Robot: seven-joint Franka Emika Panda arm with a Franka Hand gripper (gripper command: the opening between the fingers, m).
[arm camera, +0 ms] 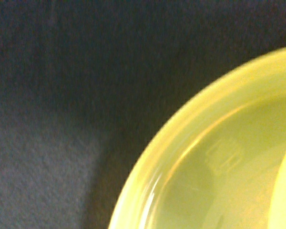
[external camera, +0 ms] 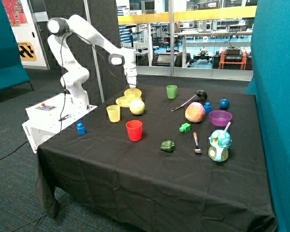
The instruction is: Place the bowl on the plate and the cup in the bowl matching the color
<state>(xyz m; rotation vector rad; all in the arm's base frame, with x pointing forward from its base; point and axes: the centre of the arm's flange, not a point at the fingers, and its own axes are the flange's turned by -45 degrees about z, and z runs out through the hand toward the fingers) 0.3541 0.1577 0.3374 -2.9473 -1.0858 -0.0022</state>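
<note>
The yellow bowl (external camera: 133,93) is at the far edge of the pale yellow plate (external camera: 121,102), overlapping it. I cannot tell if it rests on the plate or is held. My gripper (external camera: 131,87) is right above the bowl, at its rim. The yellow cup (external camera: 113,113) stands upright on the black cloth, in front of the plate and apart from it. The wrist view shows the plate's rim and flat inside (arm camera: 205,181) very close, over black cloth (arm camera: 62,95). A paler yellow edge shows at that picture's border.
A yellow-green ball (external camera: 137,107) touches the plate's near side. A red cup (external camera: 134,130) stands in front of it and a green cup (external camera: 171,91) behind. A purple bowl (external camera: 220,117), an orange ball (external camera: 195,112), a black ladle (external camera: 193,98) and small toys lie further along.
</note>
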